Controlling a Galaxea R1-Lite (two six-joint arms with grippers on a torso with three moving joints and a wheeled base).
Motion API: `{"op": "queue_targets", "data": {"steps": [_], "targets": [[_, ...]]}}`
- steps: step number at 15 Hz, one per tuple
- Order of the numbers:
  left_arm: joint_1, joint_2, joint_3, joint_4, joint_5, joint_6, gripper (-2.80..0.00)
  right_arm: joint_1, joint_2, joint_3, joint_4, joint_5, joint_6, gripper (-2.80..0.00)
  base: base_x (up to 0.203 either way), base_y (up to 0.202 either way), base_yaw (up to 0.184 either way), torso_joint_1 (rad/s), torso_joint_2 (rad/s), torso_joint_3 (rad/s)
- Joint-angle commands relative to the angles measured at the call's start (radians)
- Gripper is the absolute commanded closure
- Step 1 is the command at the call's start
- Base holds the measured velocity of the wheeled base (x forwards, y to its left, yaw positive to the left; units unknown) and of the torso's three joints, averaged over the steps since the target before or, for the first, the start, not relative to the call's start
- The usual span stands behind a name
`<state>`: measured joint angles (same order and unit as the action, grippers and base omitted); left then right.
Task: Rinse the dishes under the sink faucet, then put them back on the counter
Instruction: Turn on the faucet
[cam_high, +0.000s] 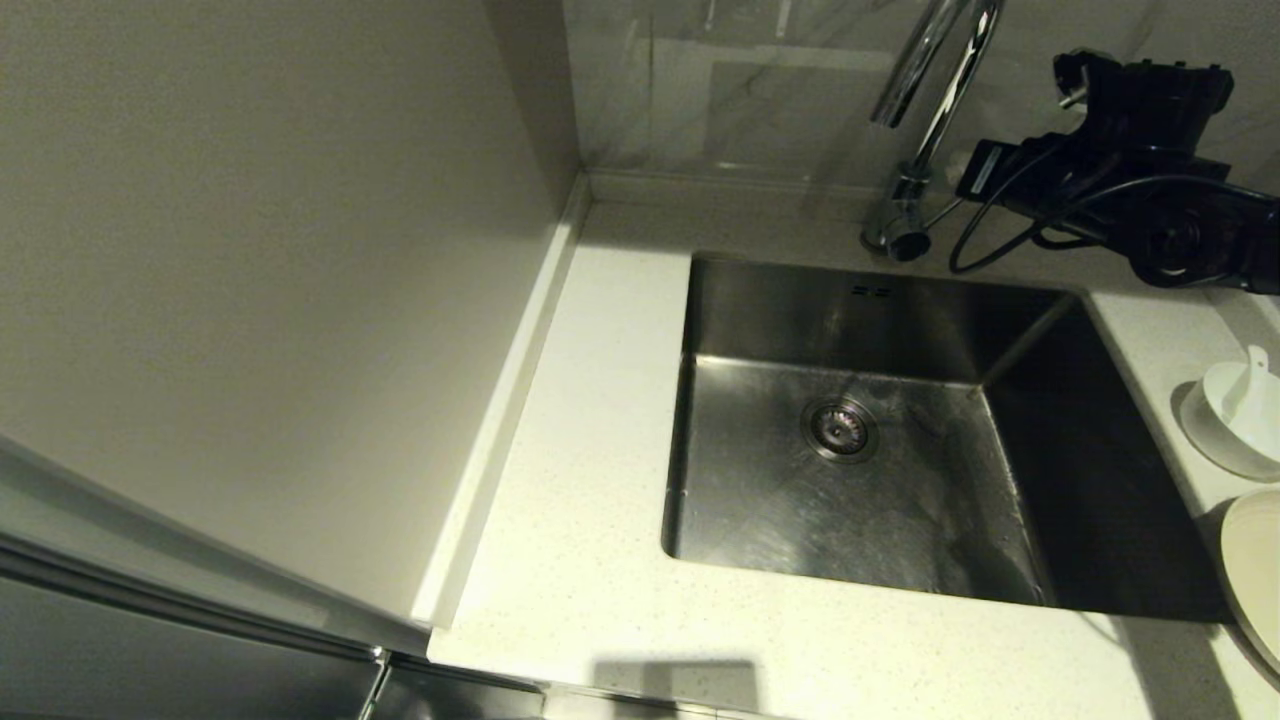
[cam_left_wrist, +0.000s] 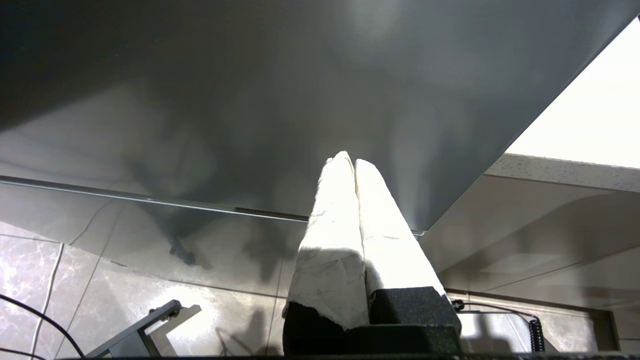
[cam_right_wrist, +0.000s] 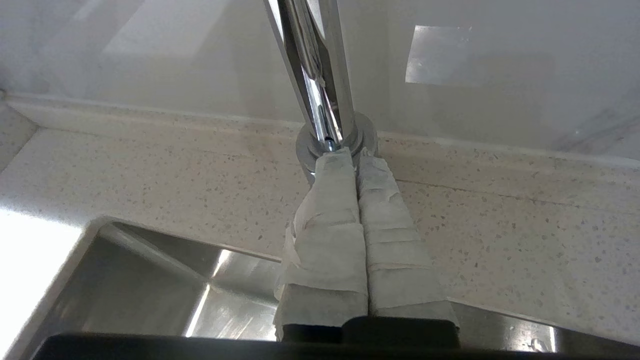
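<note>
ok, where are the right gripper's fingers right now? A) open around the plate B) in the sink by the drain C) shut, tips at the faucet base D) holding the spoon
C: in the right wrist view the right gripper has its taped fingers pressed together, tips at the base of the faucet, above the counter.

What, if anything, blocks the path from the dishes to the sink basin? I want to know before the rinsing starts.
Nothing visible does. The bowl with its spoon and the plate sit on the counter right beside the sink, which holds only its drain strainer. The right gripper is up at the faucet.
</note>
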<state>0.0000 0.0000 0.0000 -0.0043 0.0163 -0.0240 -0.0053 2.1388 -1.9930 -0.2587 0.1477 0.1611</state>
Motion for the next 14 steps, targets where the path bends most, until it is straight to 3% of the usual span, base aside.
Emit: {"op": "queue_targets", "data": {"steps": [1,5,9,14], "targets": [[0.0,-0.003,0.0,0.0,0.001,-0.001,0.0,-0.001,0.006,0.002,0.0,-0.001,0.0,0.0,0.0,0.0,0.0,0.0,0.0,0.0],[0.0,-0.003,0.0,0.0,0.001,-0.001,0.0,-0.017,-0.002,0.004,0.062,-0.007,-0.031,0.0,0.0,0.0,0.0,0.0,0.0,0.0],[0.0,-0.003,0.0,0.0,0.001,-0.001,0.0,-0.045,-0.027,0.016,0.167,-0.003,-0.112,0.0,0.0,0.0,0.0,0.0,0.0,0.0],[0.0,-0.003,0.0,0.0,0.001,-0.001,0.0,-0.048,-0.051,0.017,0.283,0.003,-0.14,0.0,0.0,0.0,0.0,0.0,0.0,0.0]]}}
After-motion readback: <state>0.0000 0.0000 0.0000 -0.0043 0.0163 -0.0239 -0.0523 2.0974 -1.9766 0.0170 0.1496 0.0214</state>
